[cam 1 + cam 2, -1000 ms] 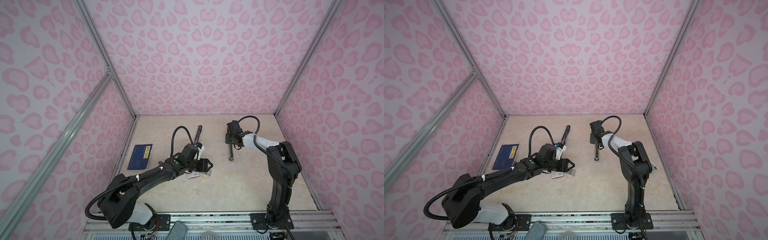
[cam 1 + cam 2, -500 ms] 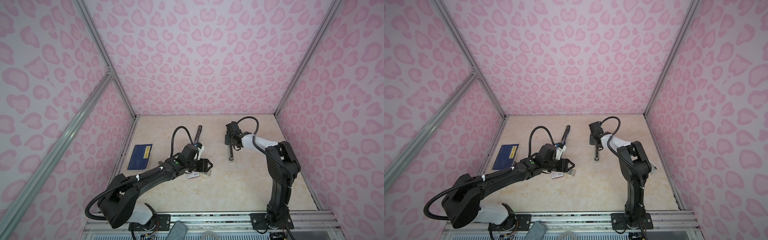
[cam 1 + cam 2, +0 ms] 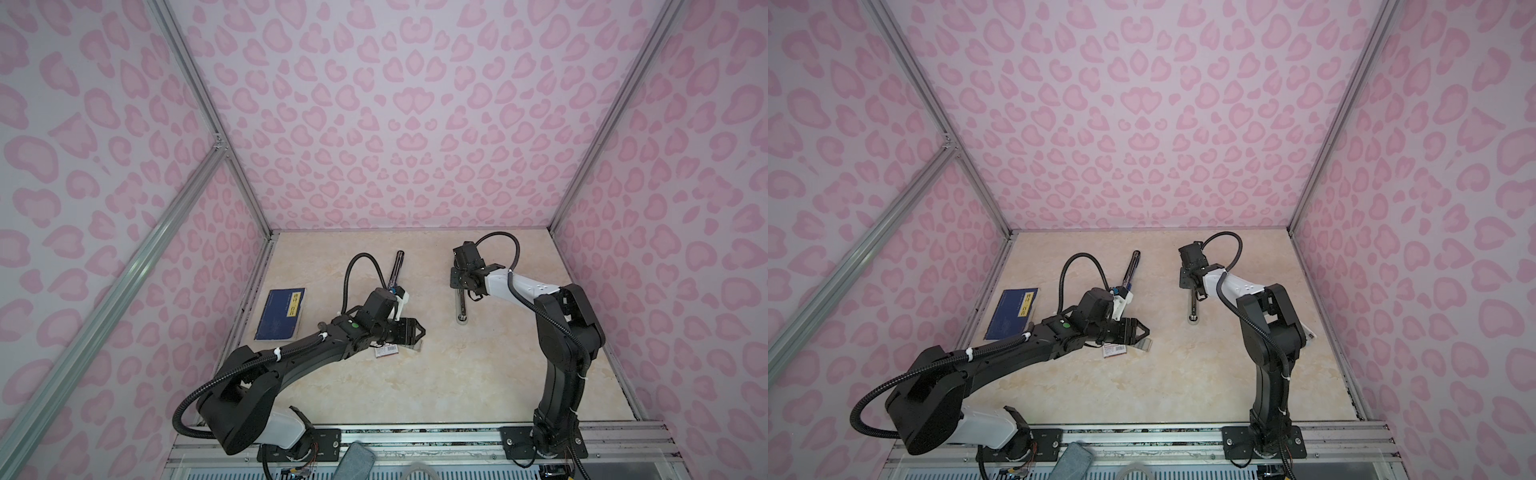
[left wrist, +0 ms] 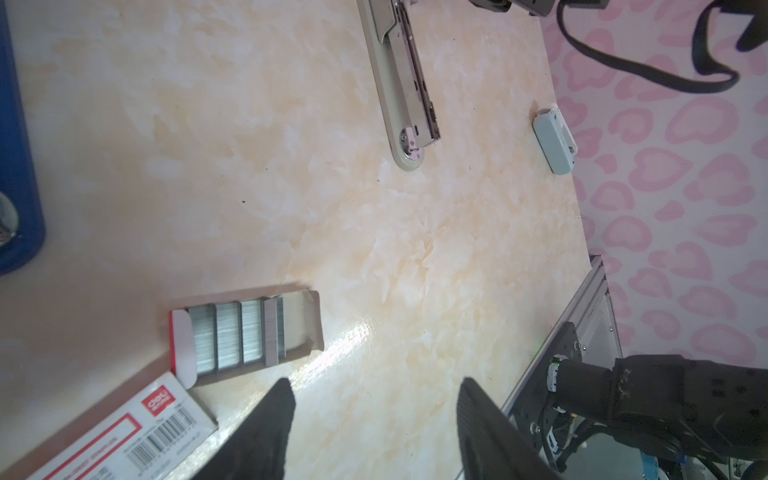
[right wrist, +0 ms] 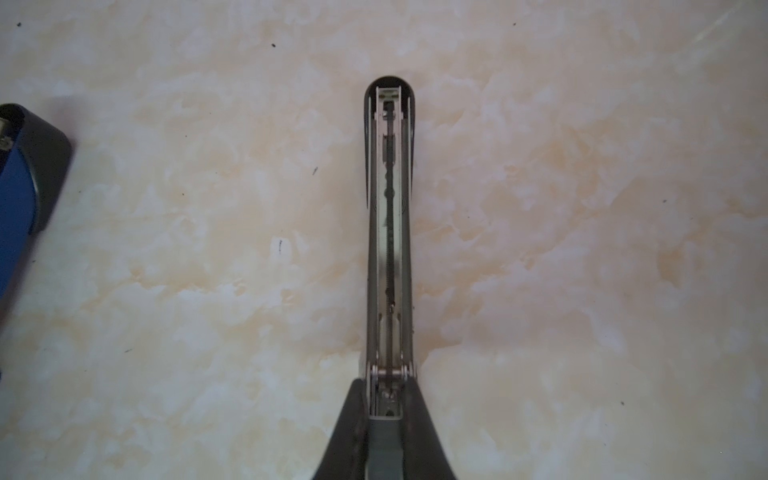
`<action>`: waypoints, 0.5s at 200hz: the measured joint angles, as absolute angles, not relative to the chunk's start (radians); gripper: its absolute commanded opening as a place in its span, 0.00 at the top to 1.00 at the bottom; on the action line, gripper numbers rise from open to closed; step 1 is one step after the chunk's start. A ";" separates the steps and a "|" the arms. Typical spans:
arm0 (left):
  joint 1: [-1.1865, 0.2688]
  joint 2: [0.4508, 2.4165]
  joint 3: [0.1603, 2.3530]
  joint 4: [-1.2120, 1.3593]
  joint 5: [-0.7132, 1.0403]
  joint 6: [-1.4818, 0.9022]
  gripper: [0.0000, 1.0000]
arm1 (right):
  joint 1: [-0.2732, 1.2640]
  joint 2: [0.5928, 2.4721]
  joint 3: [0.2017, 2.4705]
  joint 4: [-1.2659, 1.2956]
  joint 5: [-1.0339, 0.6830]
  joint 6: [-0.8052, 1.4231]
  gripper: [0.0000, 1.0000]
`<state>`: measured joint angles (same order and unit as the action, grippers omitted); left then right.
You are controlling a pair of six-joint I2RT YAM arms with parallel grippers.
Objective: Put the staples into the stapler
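The staples (image 4: pixel 228 336) are grey strips lying in an open card tray with a red edge; one strip stands on its side. The tray shows in both top views (image 3: pixel 415 345) (image 3: pixel 1144 345) just under my left gripper's tips. My left gripper (image 4: pixel 376 397) (image 3: pixel 417 331) is open and empty, with the tray beside one finger and not between the two. The stapler (image 5: pixel 388 232) (image 3: pixel 460 305) lies open on the floor, its metal magazine channel facing up. My right gripper (image 5: pixel 384 386) (image 3: pixel 460 286) is shut on the stapler's hinge end.
The white box sleeve (image 4: pixel 137 432) (image 3: pixel 386 350) with a red label and barcode lies against the tray. A dark blue booklet (image 3: pixel 282 313) lies at the left wall. A long dark object (image 3: pixel 397 266) lies behind my left arm. A small white-grey item (image 4: pixel 555 141) sits by the right wall.
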<state>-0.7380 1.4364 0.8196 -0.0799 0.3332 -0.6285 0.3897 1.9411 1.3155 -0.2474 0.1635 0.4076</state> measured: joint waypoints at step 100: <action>-0.738 1.438 0.820 -0.080 0.333 -0.629 0.35 | 0.386 1.954 1.315 -0.234 0.165 0.403 0.86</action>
<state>-0.7380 1.4380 0.8196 -0.0799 0.3332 -0.6289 0.3862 1.9541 1.3148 -0.2337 0.1646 0.4034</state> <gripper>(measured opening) 0.646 0.136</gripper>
